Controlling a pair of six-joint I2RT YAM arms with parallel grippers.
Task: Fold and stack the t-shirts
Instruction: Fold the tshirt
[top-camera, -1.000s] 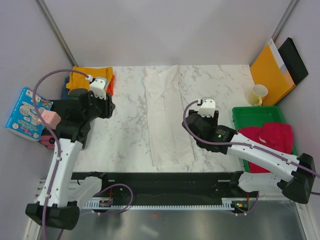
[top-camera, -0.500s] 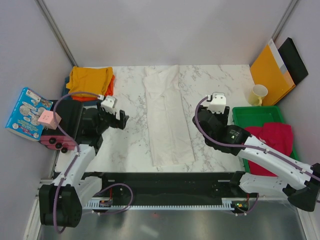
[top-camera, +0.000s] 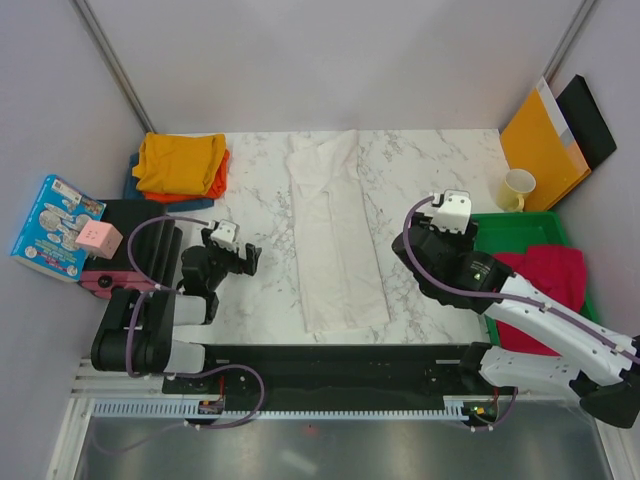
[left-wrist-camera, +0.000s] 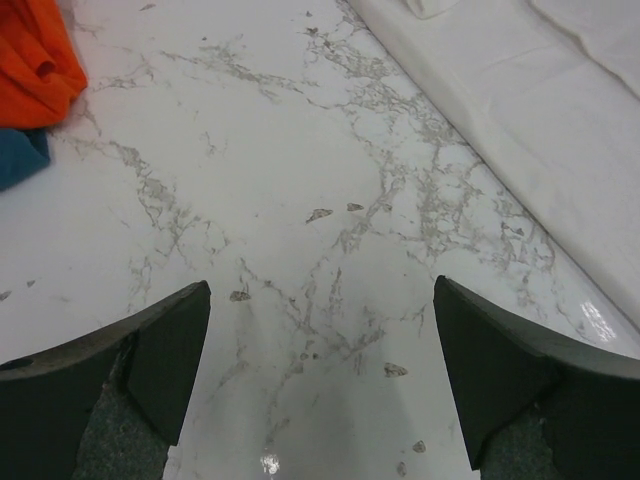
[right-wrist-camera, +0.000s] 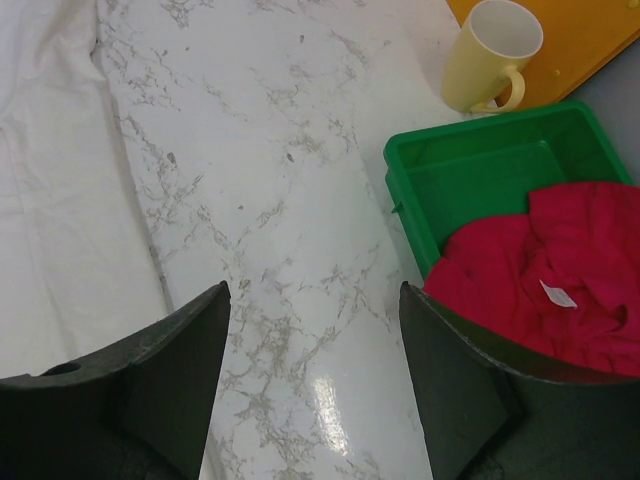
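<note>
Top external view: the white cloth t-shirt (top-camera: 335, 240) lies as a long narrow strip down the middle of the marble table (top-camera: 430, 160), well apart from both arms. The left gripper (left-wrist-camera: 320, 370) hangs over bare marble, jaws spread wide and empty. The right gripper (right-wrist-camera: 315, 370) is also parted, holding nothing. The lengthwise fold looks finished. The next move probably calls for pinching the near hem corners and folding them across.
</note>
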